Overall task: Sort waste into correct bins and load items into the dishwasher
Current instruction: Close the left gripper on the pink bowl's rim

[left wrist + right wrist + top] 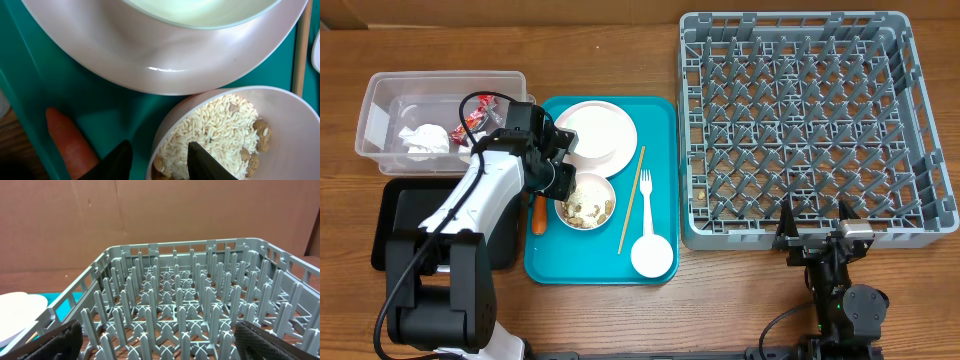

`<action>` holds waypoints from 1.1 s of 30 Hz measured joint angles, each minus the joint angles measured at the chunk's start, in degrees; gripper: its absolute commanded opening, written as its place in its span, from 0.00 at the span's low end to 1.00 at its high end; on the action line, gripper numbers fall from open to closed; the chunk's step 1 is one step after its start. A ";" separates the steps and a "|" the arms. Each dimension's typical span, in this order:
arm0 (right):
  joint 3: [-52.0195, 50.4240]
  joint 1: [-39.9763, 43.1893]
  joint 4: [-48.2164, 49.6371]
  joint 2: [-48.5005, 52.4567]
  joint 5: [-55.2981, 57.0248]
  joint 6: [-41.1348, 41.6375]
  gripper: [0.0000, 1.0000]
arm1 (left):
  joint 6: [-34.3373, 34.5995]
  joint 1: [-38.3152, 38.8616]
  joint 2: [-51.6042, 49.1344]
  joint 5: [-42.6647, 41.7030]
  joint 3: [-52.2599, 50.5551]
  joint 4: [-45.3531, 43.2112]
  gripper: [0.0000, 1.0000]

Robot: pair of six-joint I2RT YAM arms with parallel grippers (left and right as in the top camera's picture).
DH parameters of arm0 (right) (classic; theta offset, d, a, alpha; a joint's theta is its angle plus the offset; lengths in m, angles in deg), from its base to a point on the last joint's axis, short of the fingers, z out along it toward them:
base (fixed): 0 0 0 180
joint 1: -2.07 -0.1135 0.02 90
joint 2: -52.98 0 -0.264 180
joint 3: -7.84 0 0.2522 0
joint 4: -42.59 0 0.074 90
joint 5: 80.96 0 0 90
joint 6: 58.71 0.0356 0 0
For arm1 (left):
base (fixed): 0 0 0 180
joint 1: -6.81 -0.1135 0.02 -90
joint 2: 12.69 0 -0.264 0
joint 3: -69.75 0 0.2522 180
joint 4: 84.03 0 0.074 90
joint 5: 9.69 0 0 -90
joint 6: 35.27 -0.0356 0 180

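**Fig. 1. Left hand astride the rim of the rice bowl**

My left gripper (160,154) is directly over the white bowl (300,130) on the teal tray (655,120). Its jaws are apart and straddle the bowl's rim on its left side. One finger is outside, above the tray and towards the carrot piece (67,142). The other is inside, over the rice and nuts. The rim passes between the fingers, so I judge that closing would pinch the bowl wall.

The bowl sits just beside the plate (595,135). The clear tub (380,95) and the black tray (405,215) both lie off the teal tray's left side.

My right gripper (817,228) is well apart from the bowl, at the near edge of the grey dish rack (920,130). Its jaws are wide apart and hold nothing. The left arm is the nearer one.
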 measured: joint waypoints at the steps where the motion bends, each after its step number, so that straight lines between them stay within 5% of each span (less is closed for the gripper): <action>1: 0.00 0.00 0.02 0.00 0.00 0.02 1.00 | 0.00 0.00 0.00 0.00 -0.15 -0.24 0.40; 15: 0.00 0.00 0.02 0.00 0.02 0.02 1.00 | 0.00 0.00 0.00 0.24 -1.14 -1.20 0.34; 29: 0.00 0.00 0.02 0.00 0.00 0.00 1.00 | -0.20 0.00 0.00 0.39 -2.14 -1.11 0.04; 33: 0.00 0.00 0.02 0.00 0.00 0.00 1.00 | -0.37 0.00 0.00 0.22 -2.14 -0.50 0.04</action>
